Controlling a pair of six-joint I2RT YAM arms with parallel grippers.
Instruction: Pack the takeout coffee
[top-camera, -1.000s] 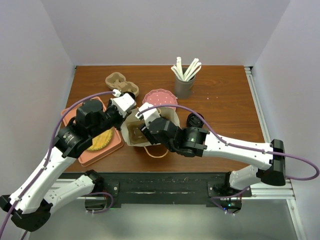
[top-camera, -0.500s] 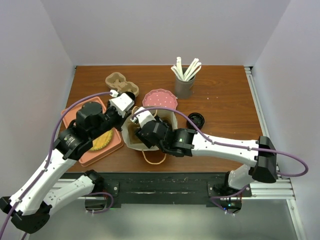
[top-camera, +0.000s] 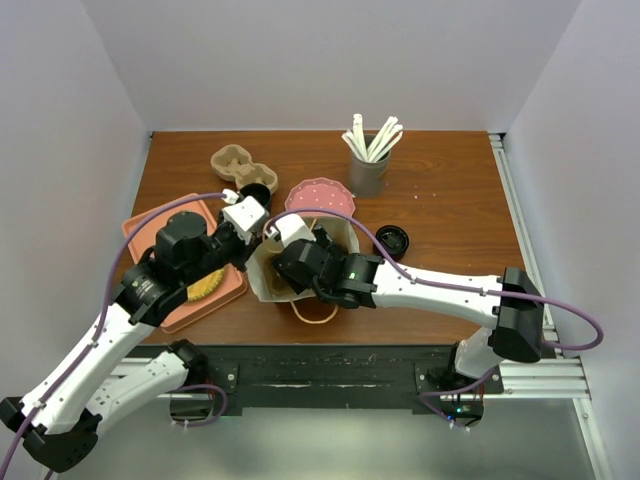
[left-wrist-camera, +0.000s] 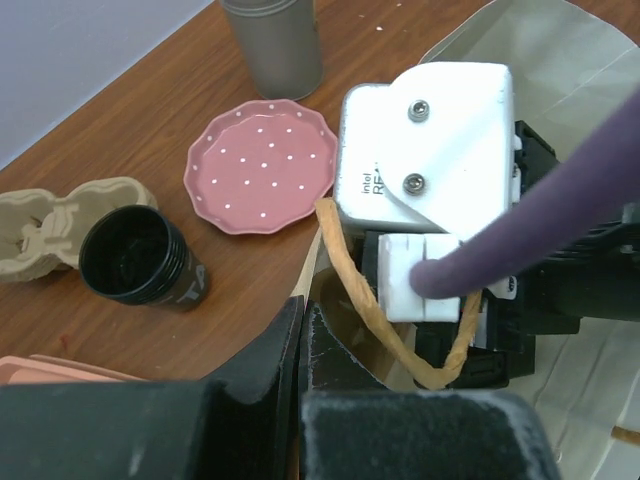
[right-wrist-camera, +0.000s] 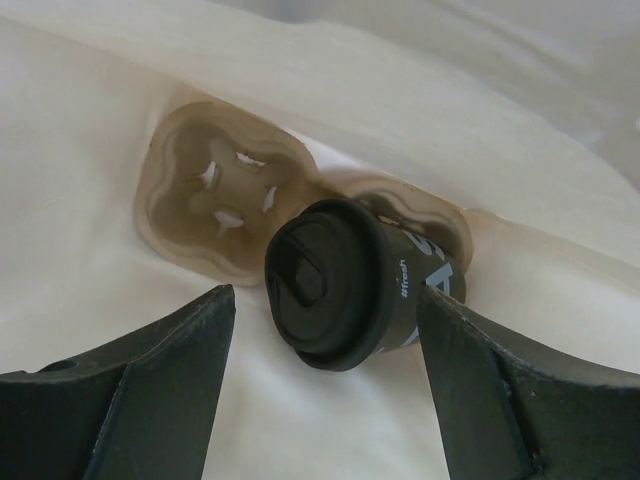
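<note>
The wooden table (top-camera: 450, 190) bears a bag (top-camera: 258, 285) at 7 o'clock, tray (top-camera: 222, 292) at 9, carrier (top-camera: 232, 160) and cup (top-camera: 255, 192) at 10, plate (top-camera: 320, 195) at 12, tin (top-camera: 368, 175) at 1, lid (top-camera: 391, 240) at 3.

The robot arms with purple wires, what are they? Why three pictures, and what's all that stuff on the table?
They are two robot arms, each ending in a two-finger gripper. One picture looks down from above; the other two come from cameras on the wrists. On the table: a paper bag, pink plate, pot of straws, cardboard cup holder, open black cup, lid and orange tray. The left gripper pinches the bag's edge. The right gripper is open inside the bag, fingers either side of a lidded coffee cup tipped over against a second cup holder; it holds nothing.
</note>
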